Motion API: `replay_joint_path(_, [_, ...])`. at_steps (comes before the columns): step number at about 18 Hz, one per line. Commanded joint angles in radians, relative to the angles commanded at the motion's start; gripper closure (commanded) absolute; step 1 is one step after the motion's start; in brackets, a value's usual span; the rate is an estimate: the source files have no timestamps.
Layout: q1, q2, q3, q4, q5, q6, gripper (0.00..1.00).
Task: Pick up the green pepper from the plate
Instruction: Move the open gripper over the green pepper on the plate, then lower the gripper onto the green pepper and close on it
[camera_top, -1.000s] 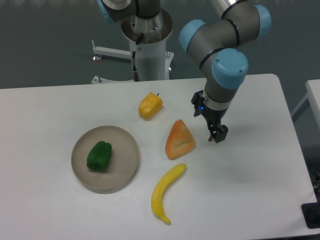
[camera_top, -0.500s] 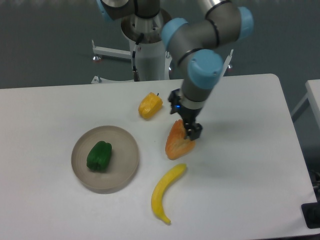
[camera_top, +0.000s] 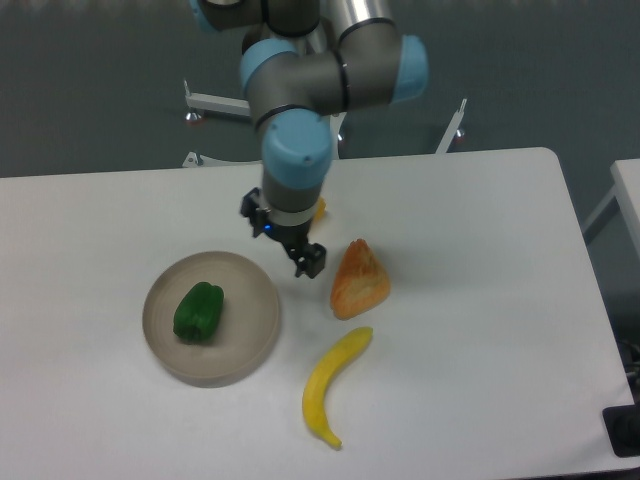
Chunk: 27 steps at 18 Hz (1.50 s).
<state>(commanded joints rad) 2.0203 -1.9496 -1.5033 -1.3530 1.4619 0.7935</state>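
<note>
Arm swung left since the earlier frames: the gripper (camera_top: 309, 264) had been out over the bare right half of the desk, then over the orange wedge, and at this moment it hung between the plate and that wedge. Nothing else on the desk had shifted.

Largest to smallest:
- White desk (camera_top: 480, 300) filled most of the view, far edge along the top, right edge by the second white surface.
- UR5e arm (camera_top: 300, 90), grey links with blue caps, reached down from the far edge near the middle. Its wrist covered most of the yellow-orange pepper (camera_top: 319, 208), only a sliver showed.
- Plate (camera_top: 250, 290) sat on the left half of the desk, toward the near edge, beige-grey with a low rim.
- Banana (camera_top: 330, 385) lay near the near edge, right of the plate, tilted up to the right.
- Orange wedge (camera_top: 358, 280) sat mid-desk, just right of the gripper, apart from it.
- Green pepper (camera_top: 198, 312) was on the plate, left of its centre, untouched and well apart from the gripper.
- Gripper tip was dark and small, just off the plate's far-right rim. Held nothing. The jaws were spread wide open.
</note>
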Motion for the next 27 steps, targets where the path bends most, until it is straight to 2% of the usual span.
replay_joint_path(4, [-0.044, -0.057, 0.002, 0.078, -0.049, -0.239, 0.0])
replay_joint_path(7, [-0.051, -0.074, 0.006, 0.095, -0.097, -0.313, 0.0])
replay_joint_path(11, [-0.06, -0.089, 0.009, 0.103, -0.123, -0.384, 0.0])
replay_joint_path(15, [-0.086, -0.124, 0.008, 0.169, -0.124, -0.428, 0.0])
replay_joint_path(22, [-0.107, -0.143, 0.002, 0.173, -0.121, -0.428, 0.01])
replay_joint_path(24, [-0.107, -0.144, 0.006, 0.173, -0.123, -0.421, 0.19])
replay_joint_path(27, [-0.107, -0.144, 0.008, 0.172, -0.123, -0.427, 0.54])
